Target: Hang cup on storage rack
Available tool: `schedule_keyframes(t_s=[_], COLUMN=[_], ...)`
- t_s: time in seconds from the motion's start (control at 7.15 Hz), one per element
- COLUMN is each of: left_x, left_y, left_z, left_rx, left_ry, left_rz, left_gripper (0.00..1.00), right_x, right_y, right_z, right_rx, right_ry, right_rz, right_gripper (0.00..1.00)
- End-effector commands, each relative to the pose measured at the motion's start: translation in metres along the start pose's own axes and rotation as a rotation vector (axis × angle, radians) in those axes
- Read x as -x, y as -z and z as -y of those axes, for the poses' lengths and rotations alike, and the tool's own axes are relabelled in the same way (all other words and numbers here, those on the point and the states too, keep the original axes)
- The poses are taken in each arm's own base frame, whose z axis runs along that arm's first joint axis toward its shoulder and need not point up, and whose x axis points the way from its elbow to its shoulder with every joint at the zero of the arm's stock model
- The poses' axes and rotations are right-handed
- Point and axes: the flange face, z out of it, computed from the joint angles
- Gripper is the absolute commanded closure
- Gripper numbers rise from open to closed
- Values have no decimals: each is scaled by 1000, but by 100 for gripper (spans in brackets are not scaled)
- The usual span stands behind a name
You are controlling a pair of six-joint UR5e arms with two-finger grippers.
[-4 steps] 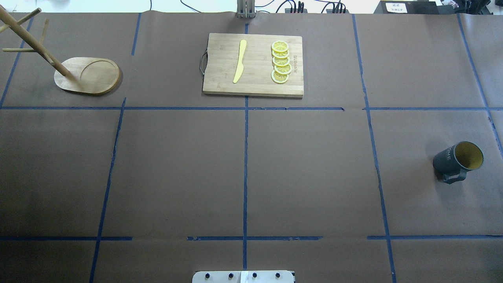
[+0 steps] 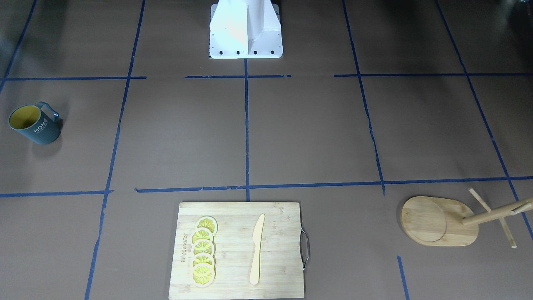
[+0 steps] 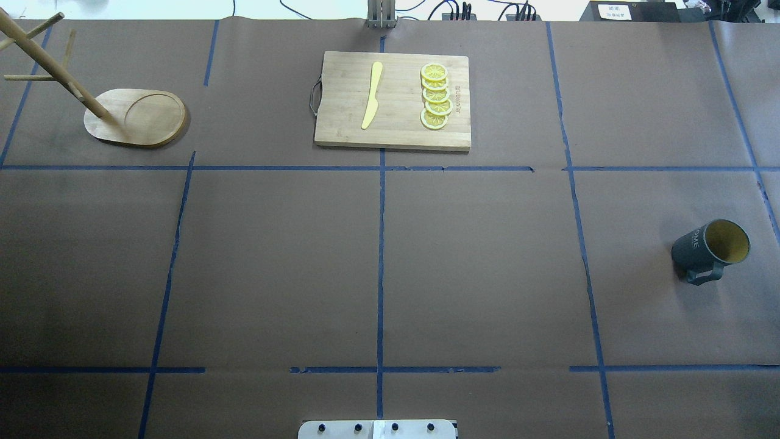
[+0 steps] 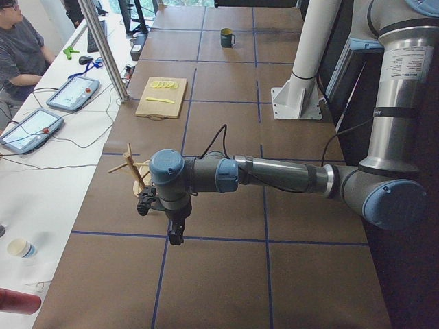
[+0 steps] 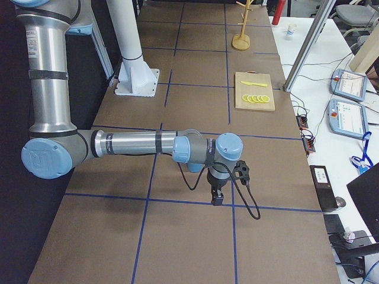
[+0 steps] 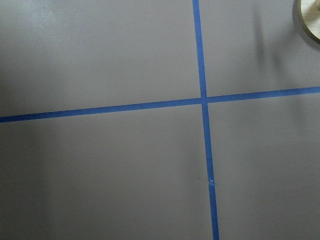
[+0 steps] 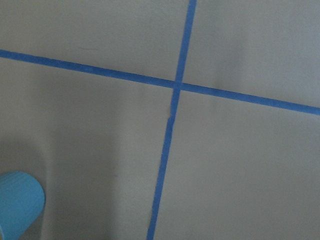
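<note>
The left gripper is pointed straight down near the table's left end. The right gripper is posed likewise near the right end. Whether either pair of jaws is spread or closed cannot be told. Nothing is gripped.

The cup is set upright near the right edge, handle toward the robot, probably for easy access. The storage rack is placed at the far left corner, well apart, so a transfer across the table is likely required. A cutting board is laid at the far edge.
</note>
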Motion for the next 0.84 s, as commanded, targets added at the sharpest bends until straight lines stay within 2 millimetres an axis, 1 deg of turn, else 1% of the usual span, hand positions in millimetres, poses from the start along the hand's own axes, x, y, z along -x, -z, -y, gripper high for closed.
schedule_keyframes(t_s=[0.0, 0.14, 0.28, 0.42, 0.56, 0.7], left_x=[0, 0, -1, 0, 0, 0], left_y=[-1, 0, 0, 0, 0, 0], left_z=[0, 0, 1, 1, 1, 1], left_rx=[1, -1, 0, 0, 0, 0], left_ry=[1, -1, -2, -2, -1, -2], left_rz=[0, 0, 0, 2, 2, 2], left_gripper=[0, 0, 0, 0, 0, 0], right_x=[62, 73, 90, 98, 105, 143], right_y=[21, 32, 31, 37, 32, 23], right_z=[22, 32, 34, 28, 29, 38], right_rx=[-44, -64, -67, -79, -71, -82], right_ry=[129, 143, 172, 205, 222, 279], right_rz=[-6, 7, 39, 37, 40, 36], right_gripper=[0, 0, 0, 0, 0, 0])
